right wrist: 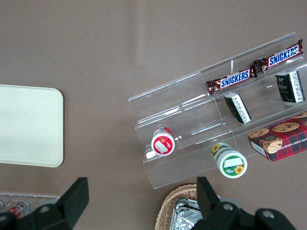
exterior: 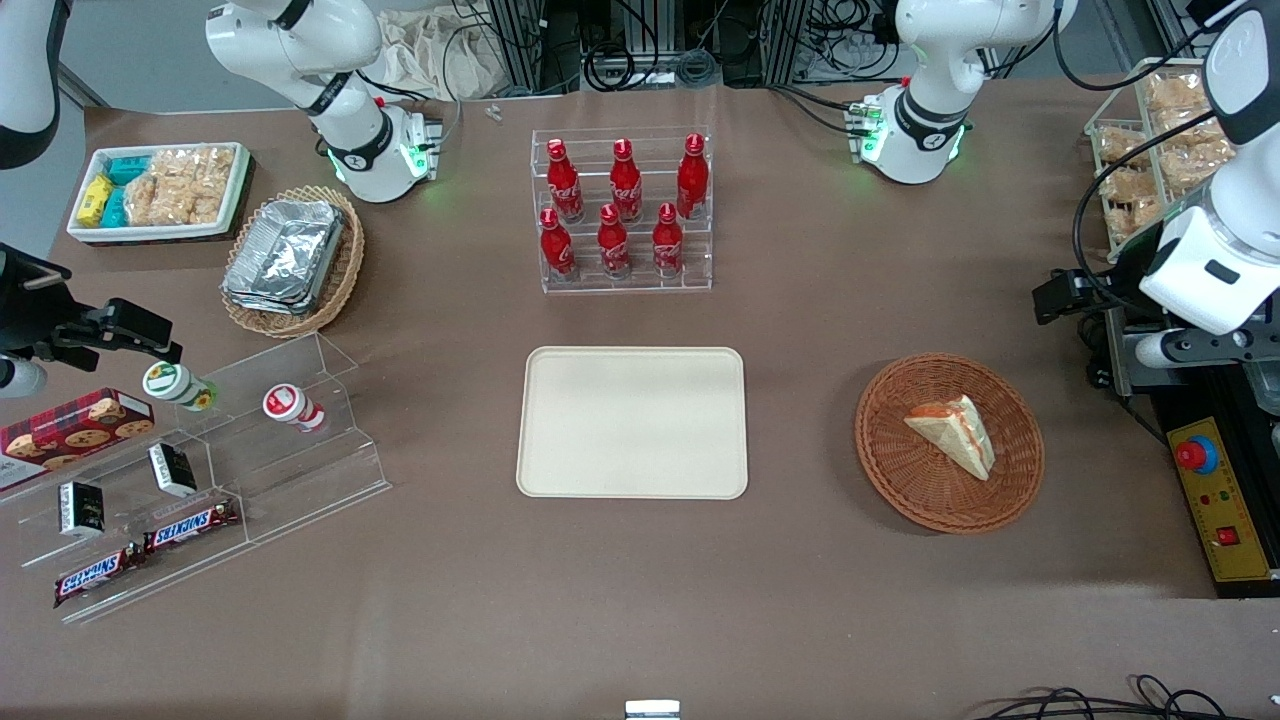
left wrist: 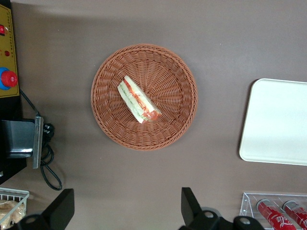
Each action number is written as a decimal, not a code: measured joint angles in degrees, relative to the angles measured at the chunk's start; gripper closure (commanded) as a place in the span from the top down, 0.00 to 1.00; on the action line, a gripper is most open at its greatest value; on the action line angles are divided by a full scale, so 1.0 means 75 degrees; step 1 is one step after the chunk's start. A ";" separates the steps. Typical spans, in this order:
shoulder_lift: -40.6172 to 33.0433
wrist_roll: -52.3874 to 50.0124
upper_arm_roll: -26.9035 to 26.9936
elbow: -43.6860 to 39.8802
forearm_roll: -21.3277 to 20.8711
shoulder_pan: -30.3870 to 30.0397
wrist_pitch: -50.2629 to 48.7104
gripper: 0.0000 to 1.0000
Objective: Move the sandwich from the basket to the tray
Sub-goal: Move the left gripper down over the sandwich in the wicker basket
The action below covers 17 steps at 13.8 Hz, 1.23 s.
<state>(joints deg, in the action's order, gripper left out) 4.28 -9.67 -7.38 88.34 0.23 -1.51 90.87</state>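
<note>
The small triangular white-bread sandwich lies inside the round reddish-brown wicker basket, apart from the flat cream rectangular plastic tray on the brown worktop. The left arm's jaws hang spread wide and empty, high above the basket.

A brown table with tangled black cables at its edge.

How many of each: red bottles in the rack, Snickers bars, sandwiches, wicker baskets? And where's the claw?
Red bottles: 6
Snickers bars: 2
Sandwich: 1, in the reddish-brown basket
Wicker baskets: 2, counting the tan basket holding foil trays
Total: 11
Claw: open, above the table beside the reddish-brown basket.
</note>
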 measured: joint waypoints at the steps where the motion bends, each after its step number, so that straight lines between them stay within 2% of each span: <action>1: 0.0000 0.0000 -0.0001 0.0000 0.0000 0.0000 -0.0009 1.00; 6: 0.0008 -0.0109 -0.0001 0.0007 0.0007 -0.0031 -0.0063 1.00; 10: 0.0183 -0.0474 0.0023 0.0026 0.0295 -0.0552 -0.0125 1.00; 15: 0.0677 -0.1494 0.0017 0.0067 0.0297 -0.0624 -0.0122 1.00; 17: 0.1130 -0.2507 -0.0004 0.0127 0.0300 -0.0617 0.0146 1.00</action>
<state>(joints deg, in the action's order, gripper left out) 12.75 -28.47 -7.41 89.30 2.49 -6.14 91.97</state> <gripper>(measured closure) 0.000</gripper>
